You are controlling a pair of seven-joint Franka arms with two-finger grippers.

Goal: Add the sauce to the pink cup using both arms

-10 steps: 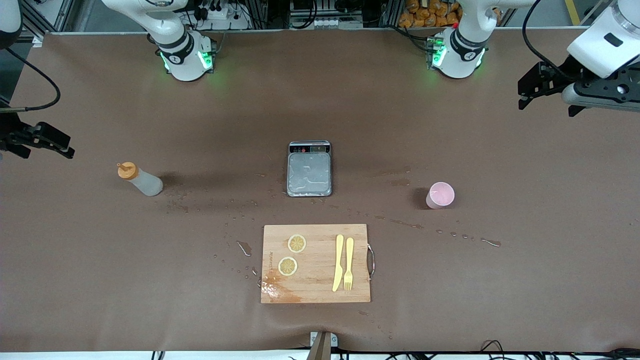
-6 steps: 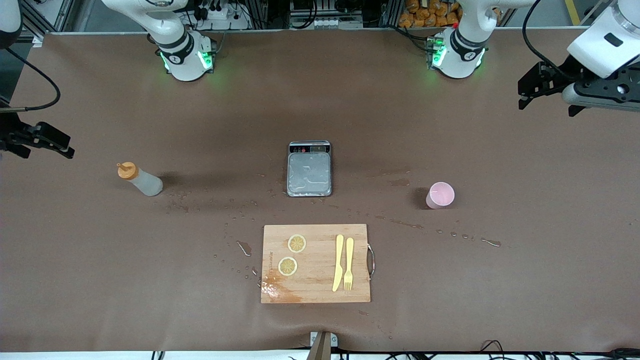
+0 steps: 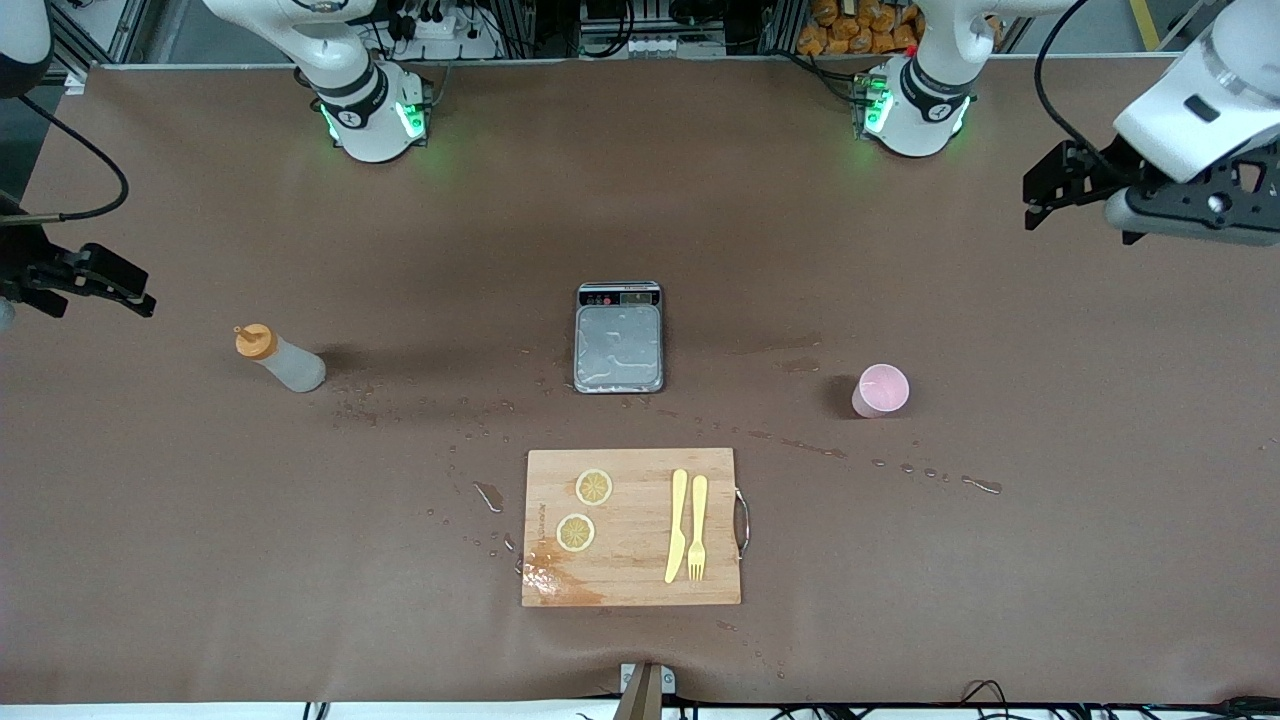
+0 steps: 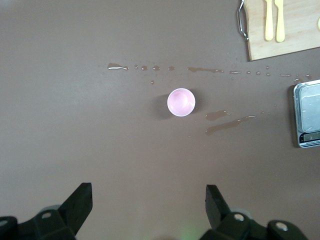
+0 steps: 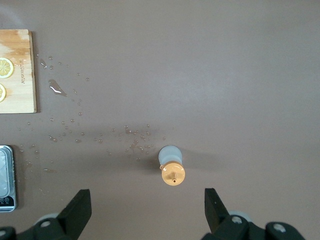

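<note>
The sauce bottle (image 3: 278, 360), whitish with an orange cap, stands upright toward the right arm's end of the table. In the right wrist view the bottle (image 5: 172, 167) shows from above. My right gripper (image 3: 125, 290) hangs open and empty over that end, apart from the bottle; its fingertips (image 5: 80, 202) frame bare table. The pink cup (image 3: 881, 390) stands upright toward the left arm's end, with nothing visible inside it (image 4: 181, 102). My left gripper (image 3: 1040, 190) is up in the air over that end, open and empty (image 4: 149, 200).
A silver scale (image 3: 619, 345) lies mid-table between bottle and cup. Nearer the front camera is a wooden cutting board (image 3: 630, 570) with two lemon slices (image 3: 593, 487), a yellow knife and fork (image 3: 697, 525). Water drops are scattered around the board.
The left gripper has shifted slightly toward the table's middle and toward the front camera. The right gripper has barely moved. Bottle and cup have not moved.
</note>
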